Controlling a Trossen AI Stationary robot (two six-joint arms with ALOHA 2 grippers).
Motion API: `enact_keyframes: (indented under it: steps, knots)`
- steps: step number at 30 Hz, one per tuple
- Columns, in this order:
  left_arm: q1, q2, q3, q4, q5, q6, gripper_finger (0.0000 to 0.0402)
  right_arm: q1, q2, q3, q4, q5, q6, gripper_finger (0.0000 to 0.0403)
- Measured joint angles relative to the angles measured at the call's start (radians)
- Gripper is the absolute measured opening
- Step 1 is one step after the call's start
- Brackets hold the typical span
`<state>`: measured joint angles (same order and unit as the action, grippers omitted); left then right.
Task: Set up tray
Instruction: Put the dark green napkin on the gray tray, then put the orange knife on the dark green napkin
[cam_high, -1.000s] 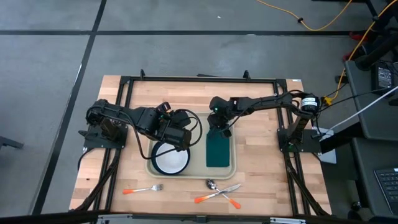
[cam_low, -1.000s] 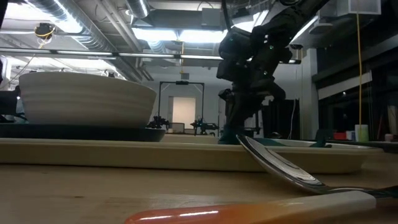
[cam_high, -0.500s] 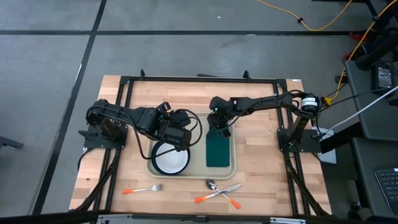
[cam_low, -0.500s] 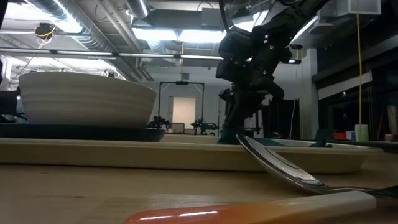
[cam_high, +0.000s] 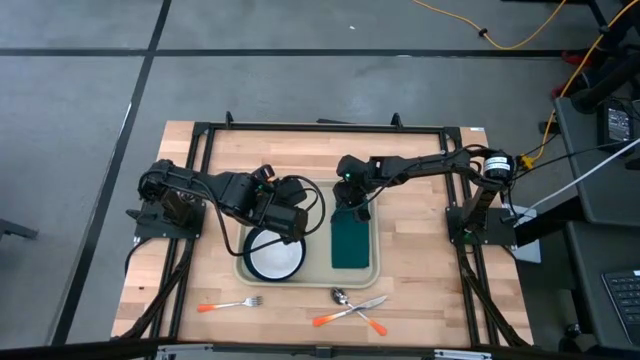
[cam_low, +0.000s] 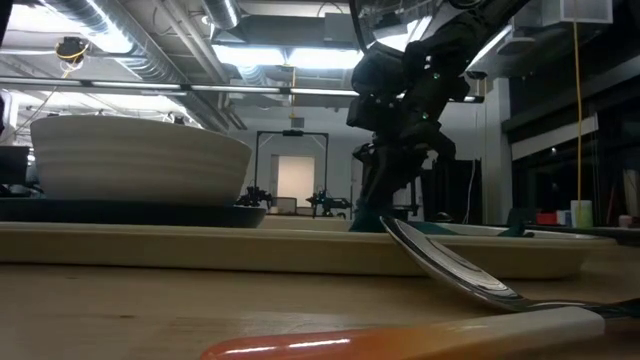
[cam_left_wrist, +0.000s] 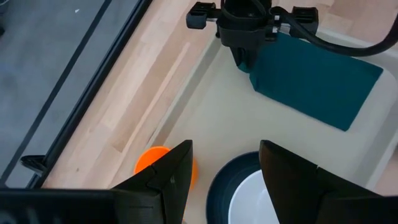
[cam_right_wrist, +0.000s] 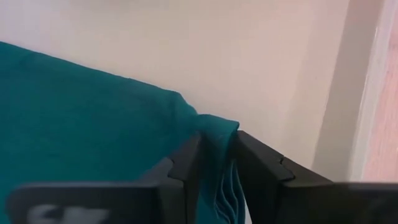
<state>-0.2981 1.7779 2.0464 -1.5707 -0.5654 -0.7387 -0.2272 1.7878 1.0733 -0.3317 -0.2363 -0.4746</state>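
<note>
The tray (cam_high: 306, 272) lies mid-counter (cam_high: 420, 270). In it, bowl (cam_high: 275, 256) on plate (cam_high: 248, 243) at left, napkin (cam_high: 351, 240) at right. My right gripper (cam_high: 352, 205) is letting go of the napkin's far edge. Fork (cam_high: 229, 304), spoon (cam_high: 340, 296) and knife (cam_high: 348, 312) lie before the tray.

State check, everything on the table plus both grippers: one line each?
tray: flat on the table, holding plate, bowl, napkin
napkin: flat in the tray, one corner between the opening fingers
right gripper: opening on the napkin corner
left gripper: open, above the tray by the plate
plate: in the tray, bowl on it
bowl: upright
fork, spoon, knife: on the table, outside the tray
</note>
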Motion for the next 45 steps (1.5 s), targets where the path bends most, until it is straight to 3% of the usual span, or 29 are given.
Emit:
enact_keyframes:
  steps: [13, 22, 32, 39, 45]
  knots:
    - [0.0, 0.0, 0.0, 0.004, 0.009, 0.0, 0.018, 0.0, -0.002, 0.0, 0.03, 0.119, -0.001, 0.0149]
    - [0.0, 0.0, 0.0, 0.004, 0.009, 0.0, 0.018, 0.006, -0.042, 0.076, -0.002, 0.429, 0.074, 0.0168]
    - [-0.001, 0.0, 0.0, 0.0, -0.027, -0.012, 0.018, 0.08, -0.36, 0.119, -0.127, 0.388, 0.513, 0.0169]
    - [-0.001, 0.0, 0.0, 0.0, -0.059, -0.013, 0.018, 0.265, -0.568, 0.118, -0.324, 0.346, 0.683, 0.0169]
    - [-0.001, 0.0, 0.0, 0.0, -0.072, 0.017, 0.018, 0.443, -0.636, 0.118, -0.355, 0.348, 0.826, 0.0168]
